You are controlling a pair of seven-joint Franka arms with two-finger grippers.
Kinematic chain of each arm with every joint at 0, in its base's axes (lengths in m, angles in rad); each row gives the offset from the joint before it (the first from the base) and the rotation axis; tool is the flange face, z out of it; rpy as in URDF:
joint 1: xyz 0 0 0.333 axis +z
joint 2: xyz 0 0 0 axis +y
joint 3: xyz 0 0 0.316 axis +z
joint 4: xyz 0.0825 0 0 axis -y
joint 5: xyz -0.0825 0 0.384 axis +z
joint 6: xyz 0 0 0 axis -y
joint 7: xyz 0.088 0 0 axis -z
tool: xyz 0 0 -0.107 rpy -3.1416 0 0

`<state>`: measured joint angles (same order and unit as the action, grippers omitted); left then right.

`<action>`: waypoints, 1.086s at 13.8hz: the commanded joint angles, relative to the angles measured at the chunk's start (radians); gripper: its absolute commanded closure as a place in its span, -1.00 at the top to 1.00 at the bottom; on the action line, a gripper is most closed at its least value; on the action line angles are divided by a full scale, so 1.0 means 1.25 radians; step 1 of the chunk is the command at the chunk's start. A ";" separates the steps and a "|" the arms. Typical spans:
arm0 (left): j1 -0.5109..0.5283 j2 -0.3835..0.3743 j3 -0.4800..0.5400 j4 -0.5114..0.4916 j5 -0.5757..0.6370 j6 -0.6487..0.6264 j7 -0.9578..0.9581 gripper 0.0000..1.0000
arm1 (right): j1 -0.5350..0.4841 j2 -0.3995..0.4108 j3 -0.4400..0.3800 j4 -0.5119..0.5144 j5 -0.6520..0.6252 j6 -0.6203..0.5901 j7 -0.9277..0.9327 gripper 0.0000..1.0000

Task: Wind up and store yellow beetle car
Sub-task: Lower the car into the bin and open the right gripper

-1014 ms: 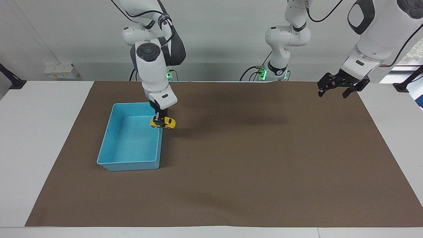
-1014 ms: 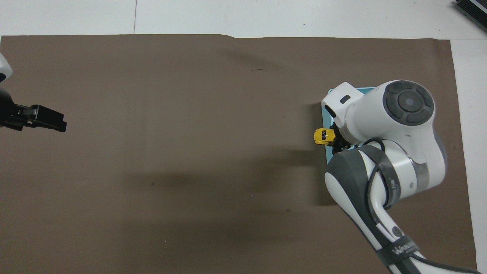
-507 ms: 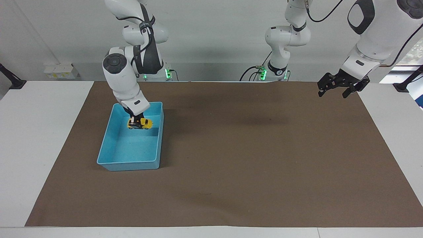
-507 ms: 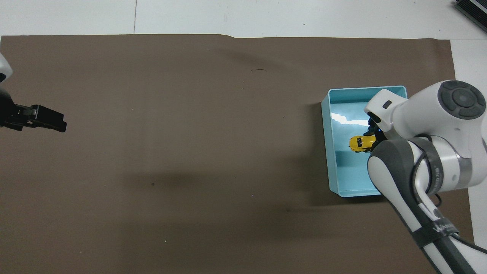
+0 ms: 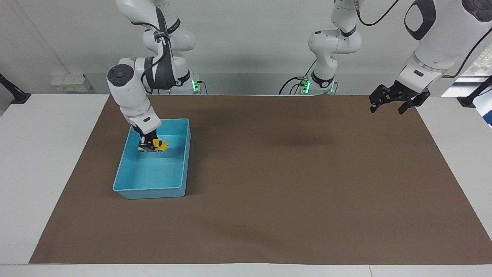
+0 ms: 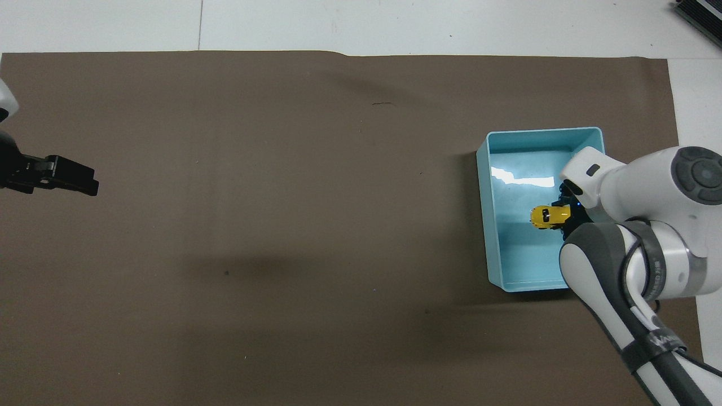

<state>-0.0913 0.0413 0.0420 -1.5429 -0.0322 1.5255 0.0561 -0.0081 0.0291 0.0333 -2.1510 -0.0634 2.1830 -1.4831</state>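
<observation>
1. Over the light blue rectangular plastic bin (image 5: pixel 132 190), toward the right arm's end of the table, the right gripper (image 5: pixel 148 139) hangs with the small bright yellow beetle-shaped toy car (image 5: pixel 153 146) clenched between its fingertips.
2. From the facing view the yellow beetle car appears raised above the bin's floor, inside the line of its walls, roughly level, in the part of the bin nearer to the robots. Whether its wheels touch the floor cannot be told.
3. From the overhead view the yellow beetle car (image 6: pixel 550 216) juts out from the right gripper (image 6: pixel 566 213) toward the middle of the bin (image 6: pixel 489 237); the grip seems to sit at one end of the body, not at its middle.
4. Handling, as a judgement: the car looks light and rigid, a hard moulded shell with dark windows and small dark wheels. Its rounded, glossy body gives little flat surface, so it may slip or swivel in a pinch, all the more when held off-centre.
5. Where to hold, as a judgement: across the two flat sides of the body, between the wheels, is the surest place; the domed roof and the wheels are poor choices. It rolls freely, and if wound it may run once set down, so the bin's walls should contain it.
6. At the left arm's end of the brown paper mat (image 5: pixel 292 184), the left gripper (image 5: pixel 392 103) waits in the air with its jaws released and nothing in them.
</observation>
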 commanded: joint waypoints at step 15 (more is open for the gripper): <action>0.010 -0.015 -0.009 -0.011 0.007 -0.005 -0.006 1.00 | -0.025 0.043 0.009 -0.102 0.004 0.190 -0.025 -0.96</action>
<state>-0.0913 0.0413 0.0420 -1.5429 -0.0322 1.5255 0.0561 -0.0209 0.0879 0.0333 -2.2648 -0.0632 2.4010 -1.4846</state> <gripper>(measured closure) 0.000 0.559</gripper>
